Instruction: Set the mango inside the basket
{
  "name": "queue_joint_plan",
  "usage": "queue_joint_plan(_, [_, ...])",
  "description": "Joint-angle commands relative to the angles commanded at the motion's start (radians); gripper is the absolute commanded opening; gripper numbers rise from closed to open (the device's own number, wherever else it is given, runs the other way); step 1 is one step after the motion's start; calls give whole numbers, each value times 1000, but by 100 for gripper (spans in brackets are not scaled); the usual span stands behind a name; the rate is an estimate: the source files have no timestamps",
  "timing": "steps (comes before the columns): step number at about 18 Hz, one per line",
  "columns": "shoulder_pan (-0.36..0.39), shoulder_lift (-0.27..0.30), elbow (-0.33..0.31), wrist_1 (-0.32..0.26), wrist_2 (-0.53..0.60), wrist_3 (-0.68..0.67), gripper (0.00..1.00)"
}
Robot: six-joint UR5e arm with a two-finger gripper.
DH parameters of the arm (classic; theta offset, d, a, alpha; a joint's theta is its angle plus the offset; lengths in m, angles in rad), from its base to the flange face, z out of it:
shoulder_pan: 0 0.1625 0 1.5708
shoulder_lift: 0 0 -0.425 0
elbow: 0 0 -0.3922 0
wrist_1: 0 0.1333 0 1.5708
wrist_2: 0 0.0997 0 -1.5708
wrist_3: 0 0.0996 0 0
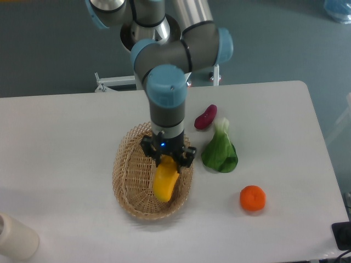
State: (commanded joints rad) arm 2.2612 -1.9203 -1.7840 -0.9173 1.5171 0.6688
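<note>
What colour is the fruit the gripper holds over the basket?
Yellow, shading to orange: the mango, seen in the fixed camera view.

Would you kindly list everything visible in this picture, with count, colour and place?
mango: one, yellow-orange, held over the basket's right side
basket: one, tan wicker, centre of the table
sweet potato: one, dark red, right of and behind the basket
leafy green: one, green with a white stem, right of the basket
orange: one, orange, front right
roll: one, cream, front-left corner
table: one, white
gripper: one, black, closed on the mango
arm: one, grey and blue
</note>
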Motion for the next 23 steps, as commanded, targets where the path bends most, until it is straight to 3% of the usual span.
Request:
queue_joint_plan(11, [-61,-58,-5,0,77,5,43])
queue_joint_plan(16, [-61,-58,-2,3,77,5,69])
queue_joint_plan(17, [-60,-57,3,3,78,5,89])
queue_joint_plan(18, [-60,-54,3,3,81,2,100])
queue_joint_plan(23, [-58,-48,9,14,80,3,100])
